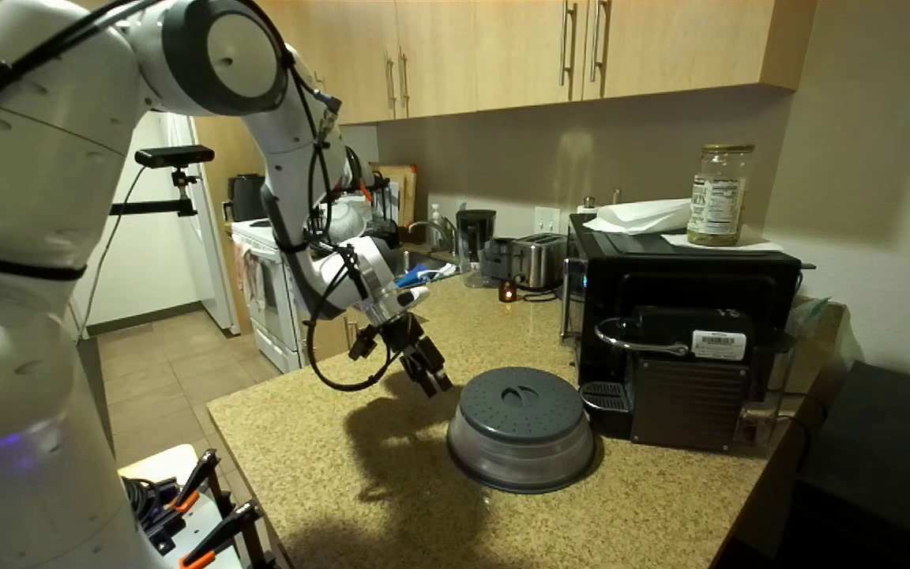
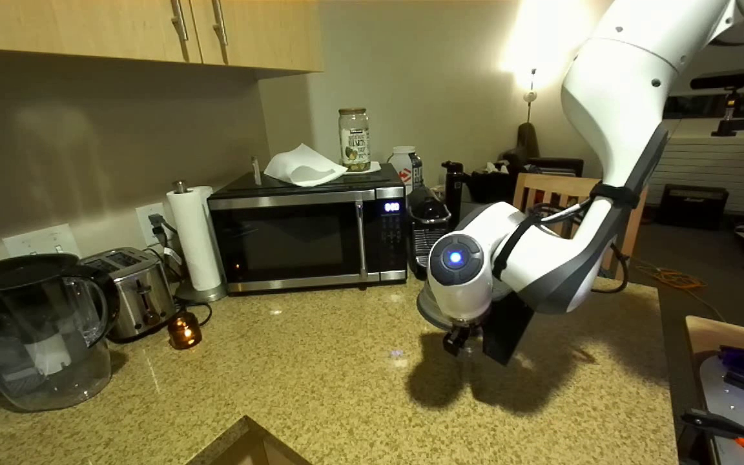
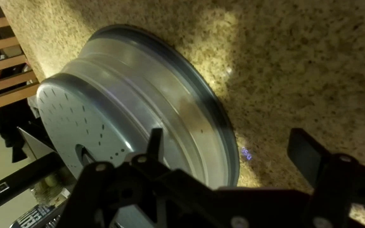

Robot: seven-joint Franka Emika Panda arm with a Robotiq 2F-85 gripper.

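A round, stepped cover [image 1: 520, 454] with a dark grey perforated top and translucent sides sits upright on the speckled countertop [image 1: 329, 458]. It fills the left half of the wrist view [image 3: 157, 91]; in an exterior view the arm hides most of it [image 2: 433, 309]. My gripper [image 1: 434, 384] points down and sideways above the counter, beside the cover and nearest to it. In the wrist view my gripper [image 3: 228, 142] has its two fingers wide apart with nothing between them. One finger overlaps the cover's side in that view; I cannot tell whether they touch.
A black microwave [image 2: 288, 239] carries a glass jar [image 2: 354, 139] and white paper [image 2: 305, 165]. A coffee machine [image 1: 688, 395] stands right beside the cover. A paper towel roll [image 2: 196, 239], toaster [image 2: 133, 290], small amber candle [image 2: 185, 330] and water pitcher [image 2: 33, 329] stand farther along the counter.
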